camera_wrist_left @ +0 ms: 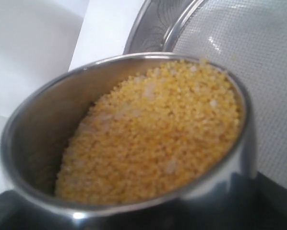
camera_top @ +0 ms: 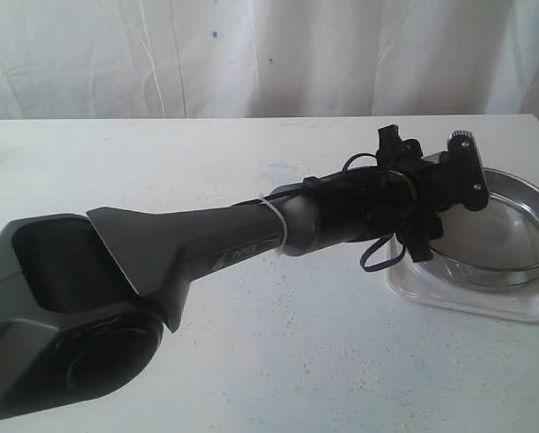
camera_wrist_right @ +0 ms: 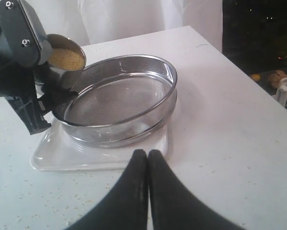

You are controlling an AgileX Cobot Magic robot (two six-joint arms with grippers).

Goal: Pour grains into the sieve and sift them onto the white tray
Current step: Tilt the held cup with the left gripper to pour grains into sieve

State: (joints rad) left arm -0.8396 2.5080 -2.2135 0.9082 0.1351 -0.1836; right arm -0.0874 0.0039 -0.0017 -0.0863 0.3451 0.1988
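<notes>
Steel cup [camera_wrist_right: 63, 76] of grains [camera_wrist_left: 153, 139] tilts over the sieve [camera_wrist_right: 134, 130] rim

White speckled table [camera_top: 278, 361] before a pale draped curtain [camera_top: 116, 54], dark recess [camera_wrist_right: 258, 33] beyond one corner

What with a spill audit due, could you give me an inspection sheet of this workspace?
Surface: white table, finely speckled.
Job's things: sieve sits on white tray; grains fill a steel cup tilted at the sieve's rim.
Clutter: nothing seen.
Tools: left tool grips the steel cup; right tool shut, empty, near the tray.
Cables: black cable loops loose behind the left tool.
Surroundings: white curtain behind the table.
</notes>
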